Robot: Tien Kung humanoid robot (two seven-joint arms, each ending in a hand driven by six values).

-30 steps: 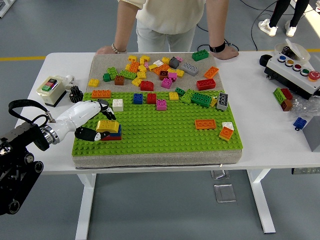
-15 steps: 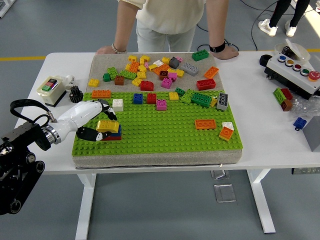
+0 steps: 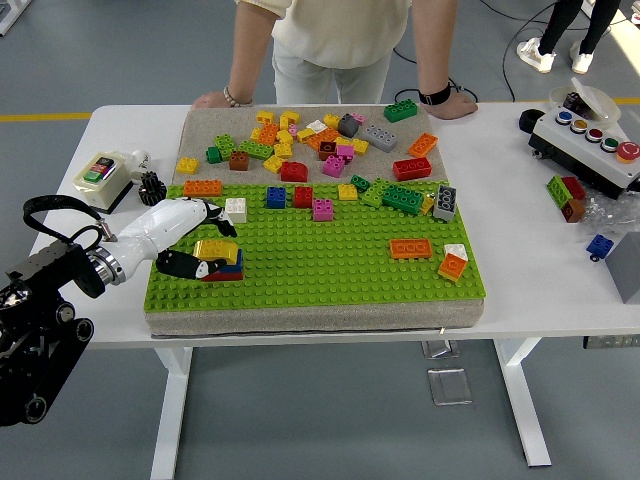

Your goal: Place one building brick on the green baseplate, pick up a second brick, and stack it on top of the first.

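The white table carries a grey mat with the green baseplate on it. A switch box lies at its left, a button box and loose bricks at its right.

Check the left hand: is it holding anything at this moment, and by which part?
The left hand grips the yellow brick by its left end, thumb below and fingers above, as the brick sits on the stack on the green baseplate.
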